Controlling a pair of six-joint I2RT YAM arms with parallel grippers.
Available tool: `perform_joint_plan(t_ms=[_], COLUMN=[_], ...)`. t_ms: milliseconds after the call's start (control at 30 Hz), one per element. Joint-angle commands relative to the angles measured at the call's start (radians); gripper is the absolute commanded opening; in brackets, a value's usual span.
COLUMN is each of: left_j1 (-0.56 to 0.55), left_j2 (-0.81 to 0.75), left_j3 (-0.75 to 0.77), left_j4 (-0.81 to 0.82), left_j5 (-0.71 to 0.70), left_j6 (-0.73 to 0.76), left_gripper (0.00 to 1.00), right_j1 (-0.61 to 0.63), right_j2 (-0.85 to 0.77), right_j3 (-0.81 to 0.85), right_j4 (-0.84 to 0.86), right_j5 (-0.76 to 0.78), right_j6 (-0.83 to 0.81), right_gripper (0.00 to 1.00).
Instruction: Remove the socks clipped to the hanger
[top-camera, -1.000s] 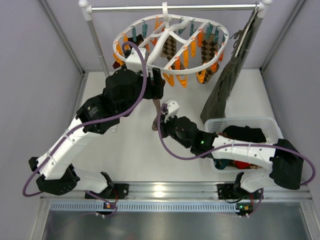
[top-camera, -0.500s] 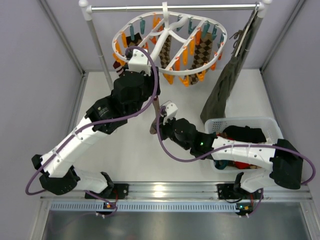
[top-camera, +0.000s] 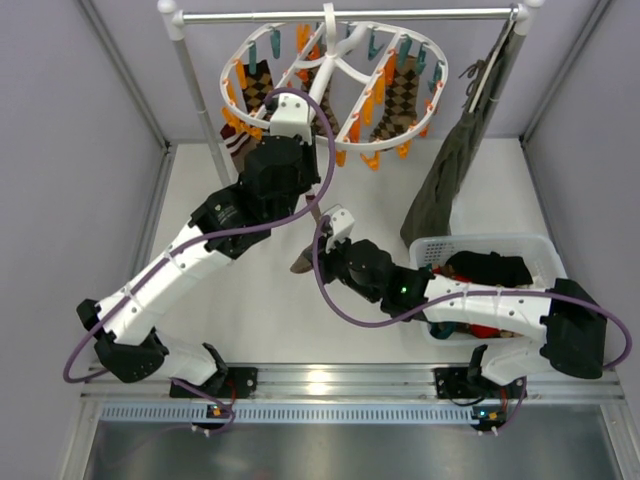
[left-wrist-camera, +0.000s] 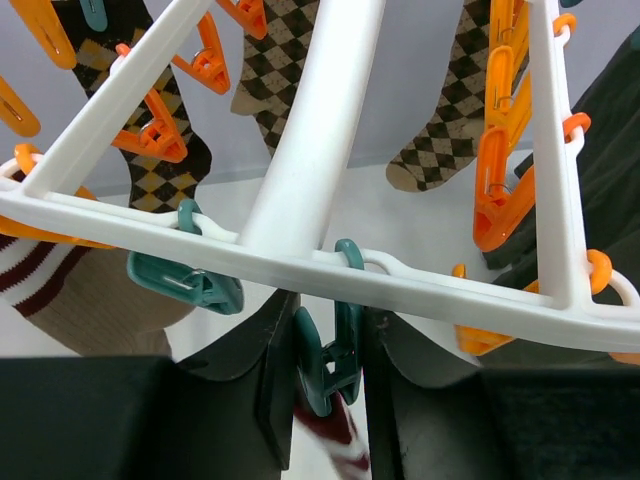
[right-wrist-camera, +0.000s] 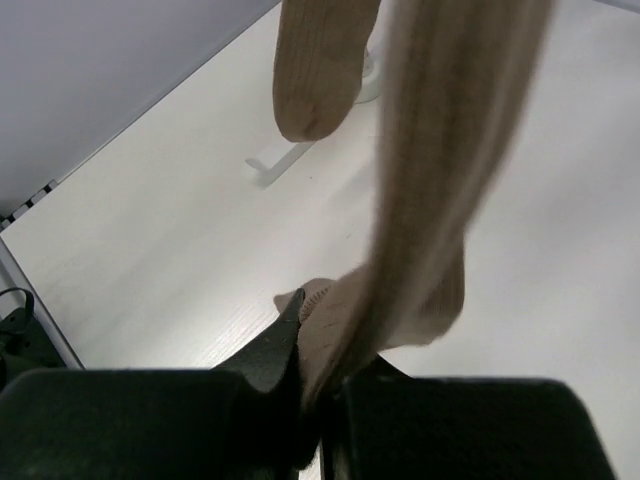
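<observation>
The white oval hanger (top-camera: 345, 62) hangs from the rail with orange and teal clips. Argyle socks (top-camera: 393, 100) and a striped-cuff brown sock (top-camera: 238, 146) hang from it. My left gripper (top-camera: 312, 180) is raised under the frame. In the left wrist view it (left-wrist-camera: 322, 372) is shut on a teal clip (left-wrist-camera: 338, 345) that pinches a maroon-and-white striped cuff (left-wrist-camera: 340, 445). That brown sock (top-camera: 303, 258) hangs down to my right gripper (top-camera: 322, 233), which is shut on its lower part (right-wrist-camera: 400, 250).
A metal rail (top-camera: 340, 15) on white posts (top-camera: 192, 85) carries the hanger and a long olive-green garment (top-camera: 455, 165). A white basket (top-camera: 540, 245) with dark and red clothes stands at the right. Grey walls close in both sides.
My left arm has reached farther back, and the hanger has swung back and left with it. My right gripper has kept its hold on the sock, shifting slightly.
</observation>
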Motion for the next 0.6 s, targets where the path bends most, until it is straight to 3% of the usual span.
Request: perform_joint_plan(t_ms=[0, 133, 233, 367, 467, 567], left_j1=[0.007, 0.005, 0.005, 0.005, 0.005, 0.005], left_j2=[-0.009, -0.012, -0.028, -0.058, -0.07, -0.099], left_j3=[0.035, 0.022, -0.005, -0.033, -0.044, -0.065], left_j4=[0.051, 0.051, 0.051, 0.051, 0.05, 0.05], left_j5=[0.009, 0.031, 0.064, 0.13, 0.193, 0.229], left_j6=[0.002, -0.013, -0.039, -0.064, -0.082, -0.111], left_gripper=[0.17, 0.13, 0.2, 0.41, 0.55, 0.85], right_j1=[0.025, 0.027, 0.03, 0.03, 0.024, -0.01], right_j2=[-0.046, -0.109, -0.207, -0.441, -0.556, -0.622], right_j3=[-0.022, -0.072, -0.119, -0.181, -0.141, -0.089], right_j4=[-0.025, -0.066, -0.14, -0.275, -0.504, -0.711], right_j5=[0.009, 0.009, 0.049, 0.153, 0.339, 0.462], right_j6=[0.013, 0.03, 0.064, 0.12, 0.182, 0.228], right_gripper=[0.0, 0.0, 0.0, 0.0, 0.0, 0.0])
